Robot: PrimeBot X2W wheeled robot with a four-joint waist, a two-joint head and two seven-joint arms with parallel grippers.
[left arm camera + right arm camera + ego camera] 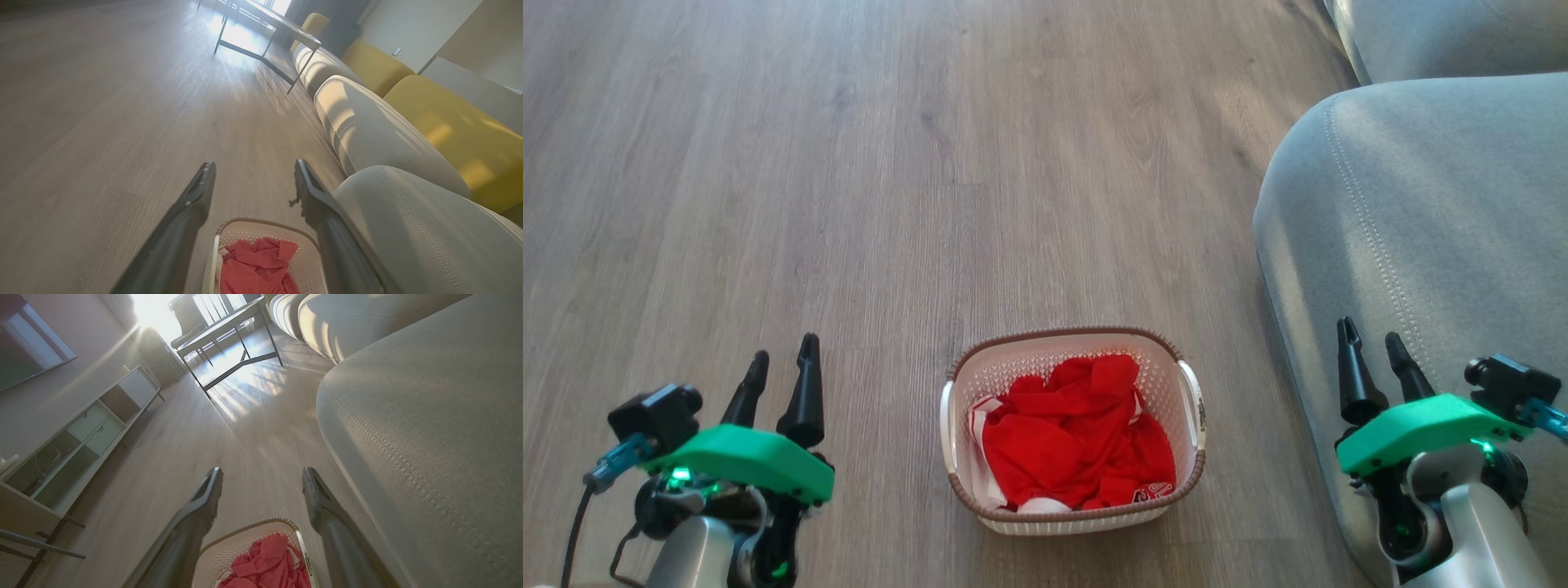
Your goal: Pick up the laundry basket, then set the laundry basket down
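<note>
The laundry basket (1045, 359) sits on the wood floor (849, 204) straight ahead of me, between my two grippers and apart from both, with a crumpled red garment (1078, 433) lying inside it. My left gripper (784, 347) hangs off to its left, fingers spread wide with nothing between them. My right gripper (1369, 330) hangs off to its right, close by the grey sofa (1421, 204), spread just as wide and empty.

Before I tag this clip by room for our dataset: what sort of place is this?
Probably a living room: a grey sofa with yellow back cushions, a low shelf unit under a wall-mounted screen, and a laundry basket on wood-look floor.
</note>
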